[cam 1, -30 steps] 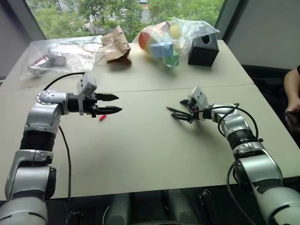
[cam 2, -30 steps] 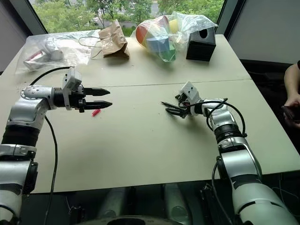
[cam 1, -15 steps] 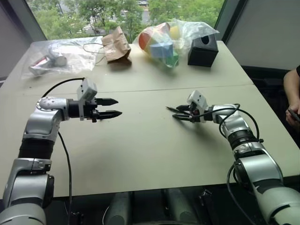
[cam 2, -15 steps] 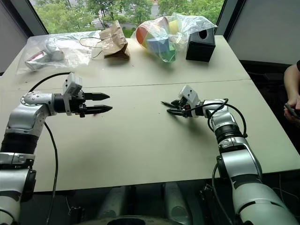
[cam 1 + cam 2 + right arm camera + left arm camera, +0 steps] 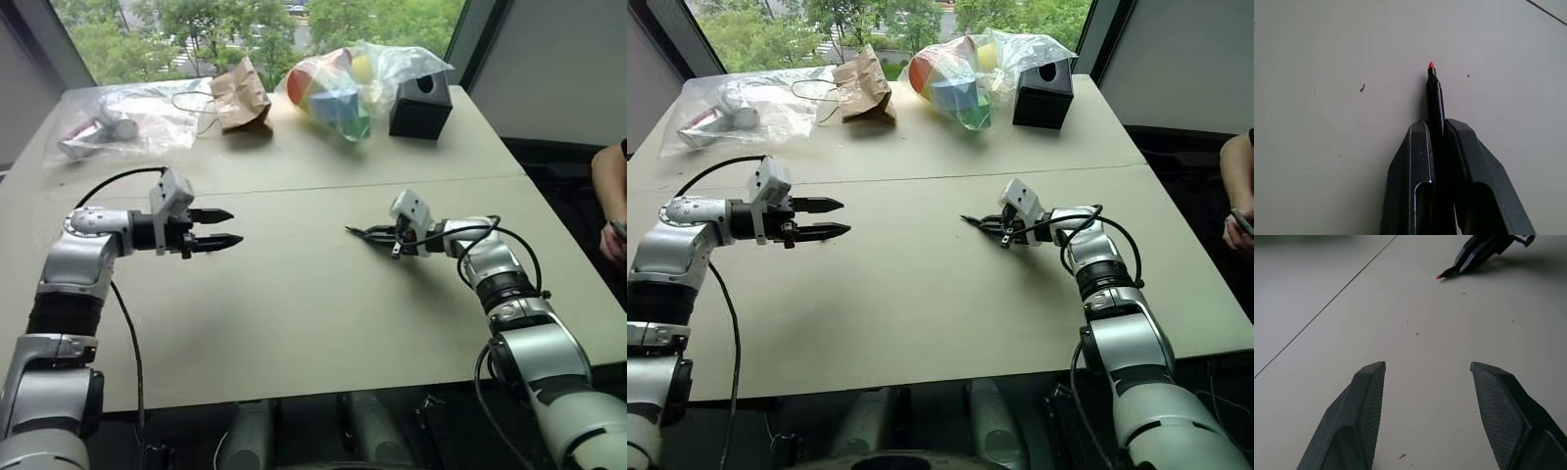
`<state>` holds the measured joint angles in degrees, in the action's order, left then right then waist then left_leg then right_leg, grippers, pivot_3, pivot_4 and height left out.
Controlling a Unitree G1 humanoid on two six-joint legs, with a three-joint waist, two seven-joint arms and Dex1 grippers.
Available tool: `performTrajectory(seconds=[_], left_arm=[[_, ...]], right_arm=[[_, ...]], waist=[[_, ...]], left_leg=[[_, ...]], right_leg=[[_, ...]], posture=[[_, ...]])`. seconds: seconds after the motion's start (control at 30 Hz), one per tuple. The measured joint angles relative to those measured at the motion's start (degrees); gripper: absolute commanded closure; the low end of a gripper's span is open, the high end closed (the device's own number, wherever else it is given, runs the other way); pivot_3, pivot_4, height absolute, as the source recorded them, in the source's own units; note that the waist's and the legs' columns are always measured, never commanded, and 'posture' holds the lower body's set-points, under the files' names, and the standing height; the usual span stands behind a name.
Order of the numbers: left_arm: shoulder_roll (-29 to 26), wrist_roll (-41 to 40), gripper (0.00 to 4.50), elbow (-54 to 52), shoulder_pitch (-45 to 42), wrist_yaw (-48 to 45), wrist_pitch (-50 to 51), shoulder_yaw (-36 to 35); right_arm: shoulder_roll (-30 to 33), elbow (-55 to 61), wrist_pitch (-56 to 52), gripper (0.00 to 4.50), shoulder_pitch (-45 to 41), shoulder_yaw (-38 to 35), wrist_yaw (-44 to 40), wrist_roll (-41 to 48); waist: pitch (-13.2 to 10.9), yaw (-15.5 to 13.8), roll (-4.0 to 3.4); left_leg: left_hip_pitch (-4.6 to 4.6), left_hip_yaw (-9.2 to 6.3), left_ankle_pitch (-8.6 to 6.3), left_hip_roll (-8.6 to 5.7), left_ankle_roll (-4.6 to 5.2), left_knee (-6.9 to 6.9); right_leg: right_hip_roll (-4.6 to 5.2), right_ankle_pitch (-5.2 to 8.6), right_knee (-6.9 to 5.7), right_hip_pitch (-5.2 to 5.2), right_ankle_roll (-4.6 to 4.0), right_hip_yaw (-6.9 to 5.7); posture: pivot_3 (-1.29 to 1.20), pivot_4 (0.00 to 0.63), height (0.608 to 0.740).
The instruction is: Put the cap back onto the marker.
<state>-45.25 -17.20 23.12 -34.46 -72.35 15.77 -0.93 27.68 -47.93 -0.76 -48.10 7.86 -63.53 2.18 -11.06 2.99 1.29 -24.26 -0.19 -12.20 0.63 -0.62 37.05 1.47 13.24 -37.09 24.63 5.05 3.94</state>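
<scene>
Our right gripper pinches the marker tight, its red tip poking out past the fingers just over the table. Our left gripper is half open with nothing in it, well apart.

Daylight from the window ahead lights my bench evenly; shadows are soft, and my left wrist view blurs far off.
</scene>
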Motion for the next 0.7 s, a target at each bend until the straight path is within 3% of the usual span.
performTrajectory(seconds=[0.2, 0.43, 0.7], left_arm=[[-2.96, 0.43, 1.61, 4.97, 4.06, 1.60, -3.57, -3.92], [-0.37, 0.39, 1.61, 6.05, 10.03, 8.28, -9.68, -9.00], [5.06, 0.17, 1.61, 6.23, 11.30, 13.90, -11.48, -9.42]], right_arm=[[0.56, 25.50, -14.50, 4.43, 1.48, 0.30, -1.17, 3.11], [-2.10, 51.05, -33.54, 4.43, 11.48, 0.21, 4.47, 11.13], [-5.06, 61.41, -40.92, 4.43, 16.51, 0.18, 13.32, 15.01]], waist=[[-0.01, 0.15, -0.01], [0.01, -1.16, 0.01], [0.02, -1.25, 0.03]], left_leg=[[-0.10, -0.03, 0.00, 0.16, 0.00, -0.04], [-0.12, -0.06, -0.01, 0.15, -0.03, 0.00], [-0.13, -0.06, -0.02, 0.16, -0.04, -0.03]], right_leg=[[0.02, -0.02, -0.04, 0.12, 0.05, -0.02], [0.28, 0.07, 0.05, 0.10, -0.15, 0.00], [0.42, 0.05, 0.09, 0.14, -0.19, 0.04]], posture=[[0.00, 0.150, 0.740], [0.00, 0.150, 0.740], [0.00, 0.150, 0.740]])
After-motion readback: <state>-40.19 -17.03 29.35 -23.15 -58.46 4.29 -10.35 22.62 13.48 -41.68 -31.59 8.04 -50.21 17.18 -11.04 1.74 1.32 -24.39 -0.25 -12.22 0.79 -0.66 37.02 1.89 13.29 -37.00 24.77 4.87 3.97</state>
